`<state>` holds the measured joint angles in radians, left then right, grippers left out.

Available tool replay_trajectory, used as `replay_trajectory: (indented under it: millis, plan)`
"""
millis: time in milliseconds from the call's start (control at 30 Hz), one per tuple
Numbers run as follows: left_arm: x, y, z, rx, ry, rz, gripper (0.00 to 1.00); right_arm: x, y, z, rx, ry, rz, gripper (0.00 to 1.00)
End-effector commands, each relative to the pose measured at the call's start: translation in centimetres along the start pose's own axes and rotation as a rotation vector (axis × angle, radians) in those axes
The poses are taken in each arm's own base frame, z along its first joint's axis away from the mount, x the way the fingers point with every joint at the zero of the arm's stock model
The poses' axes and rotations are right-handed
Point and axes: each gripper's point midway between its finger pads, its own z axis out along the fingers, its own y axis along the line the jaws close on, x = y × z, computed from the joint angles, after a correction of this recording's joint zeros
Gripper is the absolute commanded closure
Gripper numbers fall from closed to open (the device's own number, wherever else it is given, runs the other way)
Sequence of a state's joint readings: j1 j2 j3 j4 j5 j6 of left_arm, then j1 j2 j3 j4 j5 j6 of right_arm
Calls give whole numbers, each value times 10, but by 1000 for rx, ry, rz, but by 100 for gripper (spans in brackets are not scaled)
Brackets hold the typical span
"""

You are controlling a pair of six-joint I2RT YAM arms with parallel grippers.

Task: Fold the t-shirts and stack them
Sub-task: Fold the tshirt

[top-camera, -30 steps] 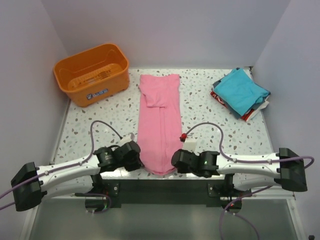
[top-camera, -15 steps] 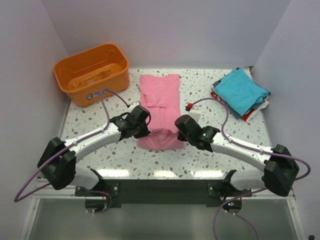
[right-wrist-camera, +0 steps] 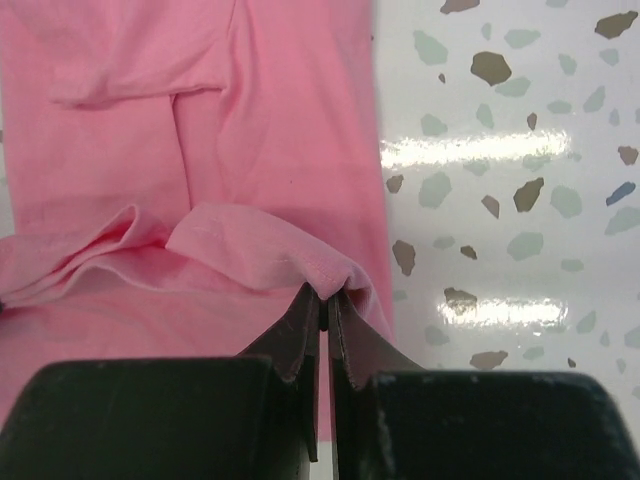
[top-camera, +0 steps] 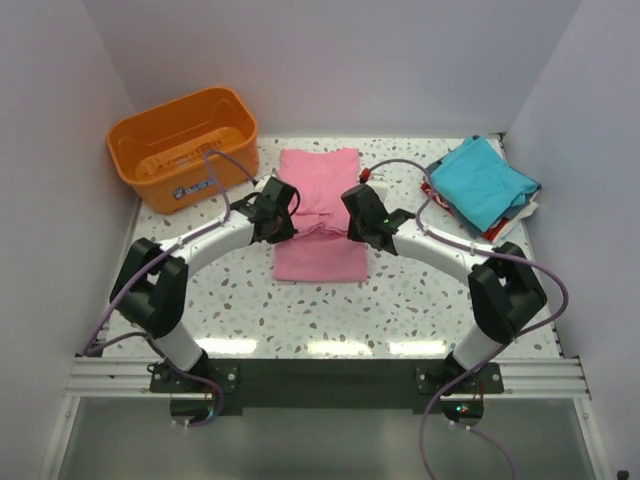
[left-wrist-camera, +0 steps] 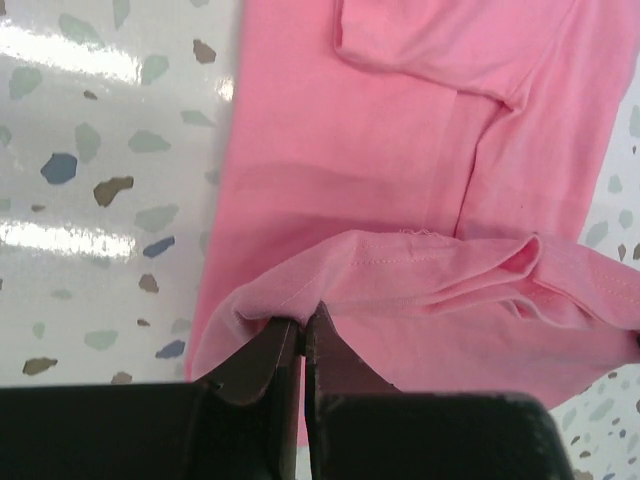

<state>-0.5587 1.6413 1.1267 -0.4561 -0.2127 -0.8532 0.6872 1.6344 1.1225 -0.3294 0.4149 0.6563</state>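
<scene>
A pink t-shirt lies lengthwise in the middle of the table, its near end lifted and doubled back over itself. My left gripper is shut on the hem's left corner. My right gripper is shut on the hem's right corner. Both grippers hover over the shirt's middle, the left gripper and the right gripper on either side. The hem sags between them over the flat pink cloth. A stack of folded t-shirts, turquoise on top with red and white edges, sits at the back right.
An orange plastic basket stands at the back left corner. Speckled tabletop lies around the shirt. Purple walls close in on the left, back and right. Both arms arch over the near half of the table.
Both grippers have carried the pink shirt's near hem from the table's near edge away toward the back, folding the shirt to about two thirds of its length.
</scene>
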Motion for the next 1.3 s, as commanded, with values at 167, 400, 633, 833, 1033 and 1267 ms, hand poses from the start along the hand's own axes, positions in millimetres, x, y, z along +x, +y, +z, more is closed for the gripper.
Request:
replay_trajectory:
  millis: [167, 400, 633, 833, 1033, 1267]
  plan:
    - [-37, -22, 27, 53, -48, 64, 100, -37, 8, 25, -20, -35, -1, 100]
    - [-53, -17, 45, 35, -64, 64, 100, -34, -2, 56, 3, 5, 22, 100]
    - [-52, -14, 63, 12, -1, 63, 85, -34, -9, 71, 25, 24, 46, 96]
    - [-60, -10, 53, -1, -37, 66, 44, -43, -10, 69, 22, 37, 28, 40]
    - [-67, -13, 21, 48, -77, 55, 7, -52, -4, 44, -32, 43, 37, 17]
    - [-54, 0, -9, 94, -104, 46, 0, -22, -23, 13, -53, 87, 55, 1]
